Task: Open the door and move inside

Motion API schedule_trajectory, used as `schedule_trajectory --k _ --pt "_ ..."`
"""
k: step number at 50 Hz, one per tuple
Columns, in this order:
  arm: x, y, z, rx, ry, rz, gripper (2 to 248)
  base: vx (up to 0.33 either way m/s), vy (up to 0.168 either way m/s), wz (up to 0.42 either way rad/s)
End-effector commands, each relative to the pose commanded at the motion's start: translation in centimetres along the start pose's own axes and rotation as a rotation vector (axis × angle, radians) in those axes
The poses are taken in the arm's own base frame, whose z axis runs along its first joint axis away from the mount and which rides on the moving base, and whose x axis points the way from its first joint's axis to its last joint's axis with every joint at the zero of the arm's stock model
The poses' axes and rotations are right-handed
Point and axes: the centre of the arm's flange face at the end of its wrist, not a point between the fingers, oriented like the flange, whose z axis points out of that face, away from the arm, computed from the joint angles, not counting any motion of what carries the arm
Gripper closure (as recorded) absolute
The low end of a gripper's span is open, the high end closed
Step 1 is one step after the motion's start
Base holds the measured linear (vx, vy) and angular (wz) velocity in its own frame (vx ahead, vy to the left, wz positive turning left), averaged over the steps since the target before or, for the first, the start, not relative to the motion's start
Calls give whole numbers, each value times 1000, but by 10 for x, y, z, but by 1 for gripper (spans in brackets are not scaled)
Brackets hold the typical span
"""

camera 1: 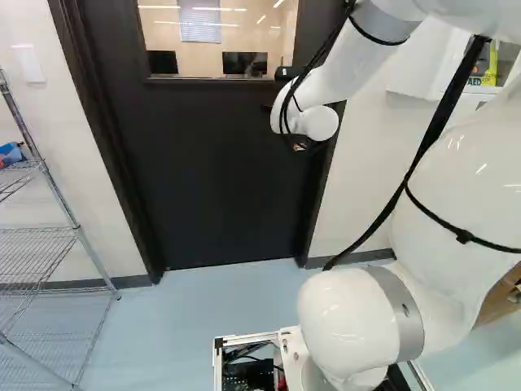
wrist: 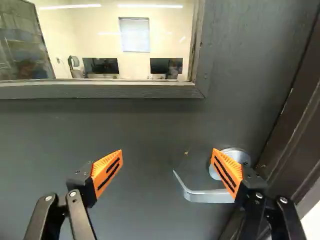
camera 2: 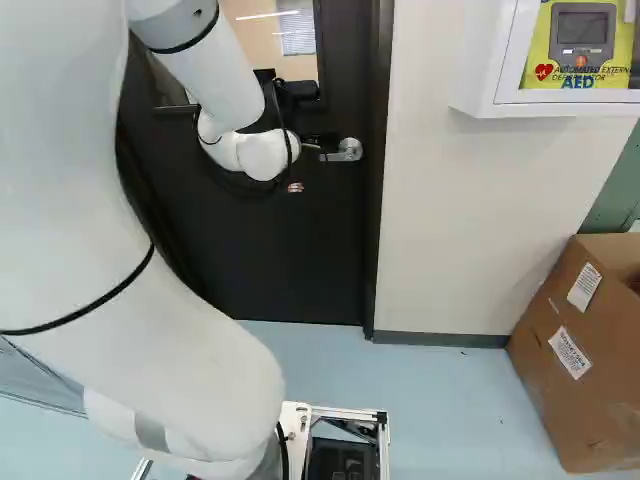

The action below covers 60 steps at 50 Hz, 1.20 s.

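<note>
Right base view | tool: spread, facing door | risk: one finger lines up with the handle near its mounted end, so straight advance could jam it | handle: right of tool, beside frame; long axis near level, free end pointing away from frame

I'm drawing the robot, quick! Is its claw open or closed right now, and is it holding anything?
Black, orange-padded, two-fingered claw: open, fingers wide apart, holding nothing; the silver metal lever handle isn't gripped.
</note>
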Motion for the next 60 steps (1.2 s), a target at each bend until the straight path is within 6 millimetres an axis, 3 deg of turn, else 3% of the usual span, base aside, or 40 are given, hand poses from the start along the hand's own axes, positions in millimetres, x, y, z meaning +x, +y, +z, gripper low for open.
schedule_trajectory --k 14,60 --pt "-5 5 2 -10 -10 1 3 0 0 0" --pt "-52 7 10 -15 -112 2 3 0 0 0"
